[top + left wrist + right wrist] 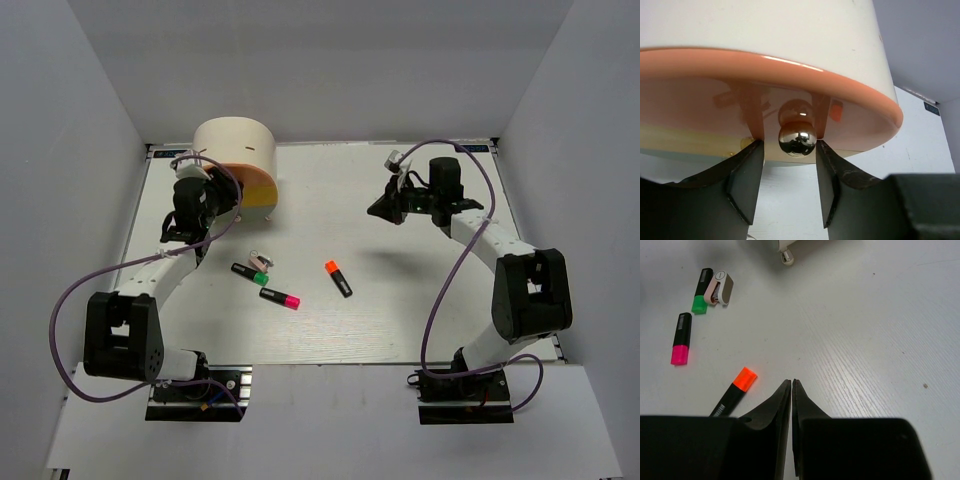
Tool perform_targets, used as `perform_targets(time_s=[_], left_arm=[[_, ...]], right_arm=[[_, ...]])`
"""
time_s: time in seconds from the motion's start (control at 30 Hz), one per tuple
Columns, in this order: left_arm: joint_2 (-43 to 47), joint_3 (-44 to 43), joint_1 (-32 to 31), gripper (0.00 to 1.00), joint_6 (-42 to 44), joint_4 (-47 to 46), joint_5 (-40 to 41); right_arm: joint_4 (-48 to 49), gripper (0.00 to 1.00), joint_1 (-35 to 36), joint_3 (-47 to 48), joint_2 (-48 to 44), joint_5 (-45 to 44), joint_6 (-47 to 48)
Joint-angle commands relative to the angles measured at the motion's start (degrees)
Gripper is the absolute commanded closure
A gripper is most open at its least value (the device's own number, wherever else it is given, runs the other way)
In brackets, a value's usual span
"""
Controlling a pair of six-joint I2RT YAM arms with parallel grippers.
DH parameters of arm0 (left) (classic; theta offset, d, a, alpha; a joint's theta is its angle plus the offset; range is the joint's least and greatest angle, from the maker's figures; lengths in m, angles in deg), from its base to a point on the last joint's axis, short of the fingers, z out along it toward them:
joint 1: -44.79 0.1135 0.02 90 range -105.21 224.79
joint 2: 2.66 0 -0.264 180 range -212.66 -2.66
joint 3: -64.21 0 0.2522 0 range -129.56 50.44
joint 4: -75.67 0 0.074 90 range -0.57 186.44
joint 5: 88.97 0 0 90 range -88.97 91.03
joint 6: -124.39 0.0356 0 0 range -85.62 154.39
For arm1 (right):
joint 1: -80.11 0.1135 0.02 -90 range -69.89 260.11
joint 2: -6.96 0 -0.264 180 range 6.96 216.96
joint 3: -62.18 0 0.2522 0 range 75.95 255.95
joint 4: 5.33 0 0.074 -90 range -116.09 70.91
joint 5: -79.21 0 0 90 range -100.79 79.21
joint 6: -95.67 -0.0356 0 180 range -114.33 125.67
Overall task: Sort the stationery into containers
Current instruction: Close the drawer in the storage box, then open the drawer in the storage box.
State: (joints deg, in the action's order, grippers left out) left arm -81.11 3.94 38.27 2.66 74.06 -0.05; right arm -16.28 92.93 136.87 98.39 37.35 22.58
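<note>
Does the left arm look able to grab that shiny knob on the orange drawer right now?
Probably yes. The left hand is open with a finger on either side of the knob on the orange drawer, and nothing shows between them; closing should catch it.

Light: bright, even, overhead;
Shadows: soft, faint on the table (pixel 400 320);
Glare: highlights on the knob (pixel 797 138), drawer (pixel 790 67) rim
</note>
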Motion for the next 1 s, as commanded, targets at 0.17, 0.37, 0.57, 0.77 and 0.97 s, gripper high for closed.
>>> perform_targets(time_s=[0.17,0.37,0.57,0.77,0.97], left_arm=[[4.36,1.32,-0.16,0.43,-3.17,-3.43,0.2],[4.36,0.8,-0.16,0.37,-2.65,-0.81,-1.19],[7.7,5.27,-0.16,0.32,-1.41,1.4,-3.58],[10.52,9.5,0.37,0.32,-4.12,2.54,-1.82],[4.91,8.89,0.99,0.32,-9.48,0.26,-3.58]], right_arm=[[-0.26,0.9,-0.43,-2.04,-2.58,0.29,1.11],[-0.43,0.9,-0.51,-2.13,-2.76,0.29,1.46],[-0.44,0.89,-0.69,-3.35,-3.72,0.03,1.73],[-0.44,0.89,-0.52,-4.24,-3.9,0.29,1.82],[-0.26,0.89,-0.69,-4.24,-3.81,0.37,2.08]])
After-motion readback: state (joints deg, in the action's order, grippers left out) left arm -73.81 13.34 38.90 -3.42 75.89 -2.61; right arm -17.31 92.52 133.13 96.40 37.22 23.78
